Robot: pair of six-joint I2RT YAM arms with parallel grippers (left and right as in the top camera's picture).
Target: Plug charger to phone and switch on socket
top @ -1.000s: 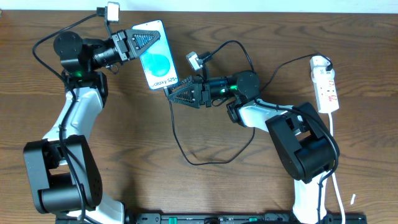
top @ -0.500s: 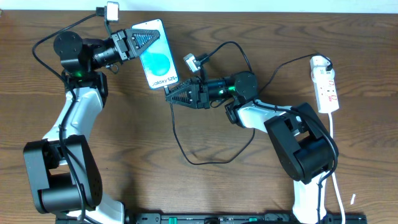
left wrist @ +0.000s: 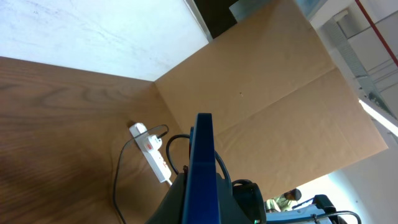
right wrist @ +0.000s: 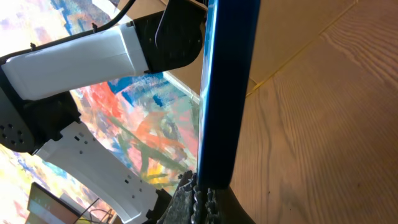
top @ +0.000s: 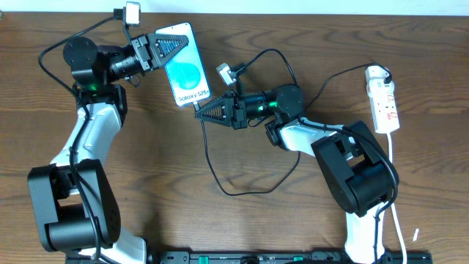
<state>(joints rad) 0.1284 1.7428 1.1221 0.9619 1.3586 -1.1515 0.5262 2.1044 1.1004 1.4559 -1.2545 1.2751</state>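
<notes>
Near far edge: clamps rigid, likely slick phone (top: 185,73) in left gripper (top: 179,44); pinches limp charger (top: 238,193) at plug in right gripper (top: 203,114).

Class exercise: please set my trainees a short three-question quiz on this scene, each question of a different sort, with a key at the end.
1. True or false: the phone lies on the table with no gripper touching it.
2. Multiple choice: where is the socket? A) beside the left arm's base; B) on the right arm's side of the table, well apart from the phone; C) under the phone.
3. Fill the gap: the right gripper holds the tip of the ____ at the phone's lower end.

Key: 1 false, the left gripper is shut on it. 2 B. 3 charger.
</notes>
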